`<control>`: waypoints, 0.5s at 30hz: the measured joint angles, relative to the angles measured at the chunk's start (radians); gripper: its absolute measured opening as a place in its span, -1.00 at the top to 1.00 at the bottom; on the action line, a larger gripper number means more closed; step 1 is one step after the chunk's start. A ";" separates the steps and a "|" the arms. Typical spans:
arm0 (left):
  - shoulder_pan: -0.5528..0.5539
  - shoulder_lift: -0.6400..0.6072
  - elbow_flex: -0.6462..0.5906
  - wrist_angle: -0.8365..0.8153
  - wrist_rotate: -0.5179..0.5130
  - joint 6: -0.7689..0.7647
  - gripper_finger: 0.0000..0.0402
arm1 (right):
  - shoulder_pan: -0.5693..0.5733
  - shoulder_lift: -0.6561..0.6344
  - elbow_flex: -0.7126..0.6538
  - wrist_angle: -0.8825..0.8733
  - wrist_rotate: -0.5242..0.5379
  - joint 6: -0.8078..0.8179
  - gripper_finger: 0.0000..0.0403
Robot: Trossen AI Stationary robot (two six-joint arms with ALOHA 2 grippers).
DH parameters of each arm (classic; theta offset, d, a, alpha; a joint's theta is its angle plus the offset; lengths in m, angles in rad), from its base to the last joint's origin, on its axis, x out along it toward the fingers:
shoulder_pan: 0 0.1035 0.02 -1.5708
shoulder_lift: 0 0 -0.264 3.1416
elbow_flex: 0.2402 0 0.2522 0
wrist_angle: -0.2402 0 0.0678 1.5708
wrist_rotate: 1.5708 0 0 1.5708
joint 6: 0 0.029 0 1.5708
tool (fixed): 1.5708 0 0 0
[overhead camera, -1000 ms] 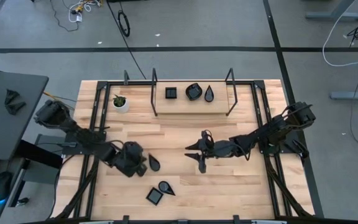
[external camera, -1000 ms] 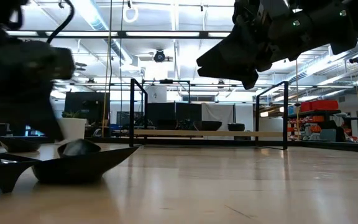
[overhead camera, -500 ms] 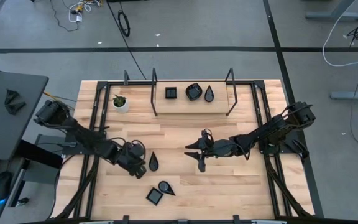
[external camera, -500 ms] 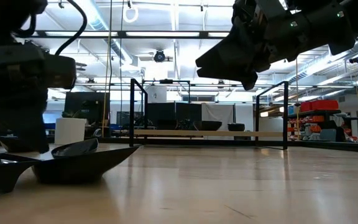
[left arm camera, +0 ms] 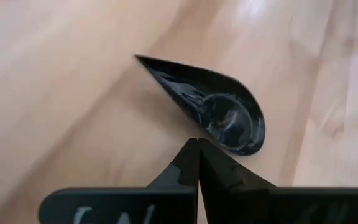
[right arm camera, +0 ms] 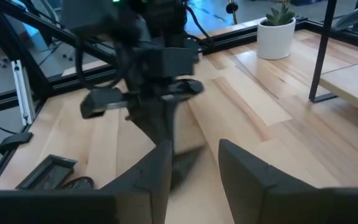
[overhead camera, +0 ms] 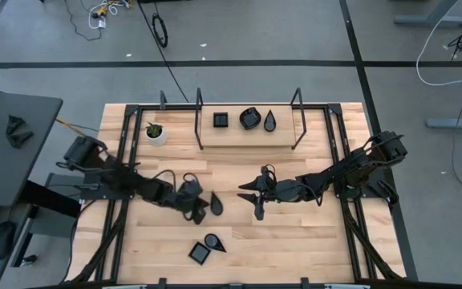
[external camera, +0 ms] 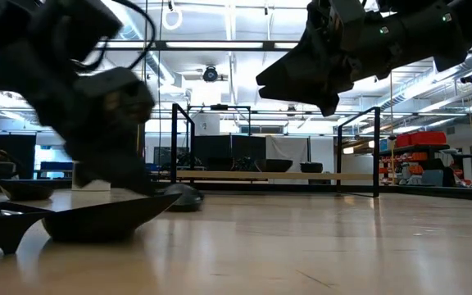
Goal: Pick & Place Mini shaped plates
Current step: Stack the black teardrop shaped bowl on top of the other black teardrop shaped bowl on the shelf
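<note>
Left wrist view: glossy black teardrop plate, shallow.

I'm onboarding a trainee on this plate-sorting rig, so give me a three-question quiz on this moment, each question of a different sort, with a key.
1. True or false: the left gripper is shut, its tips against the teardrop plate on the table.
2. Multiple choice: how many black plates sit on the raised shelf at the table's far side? A) one B) three C) five
3. Fill in: the white pot with a green plant stands on the table's ____ side, by the robot's own sides.

Key: 1 true; 2 B, a square plate, a rounded plate and a teardrop-shaped one; 3 left. The right gripper hovers open mid-table.
</note>
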 joint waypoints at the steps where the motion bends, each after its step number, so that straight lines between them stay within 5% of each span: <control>1: 0.019 0.015 0.000 0.046 0.009 0.034 0.98 | 0.000 0.000 0.000 0.003 0.000 -0.001 0.32; 9: 0.115 0.057 0.046 0.169 0.098 0.212 0.98 | 0.000 0.000 0.000 0.007 -0.001 0.014 0.32; 15: 0.108 0.009 0.051 0.100 0.185 0.241 0.98 | -0.016 0.029 0.008 -0.024 -0.019 0.254 0.32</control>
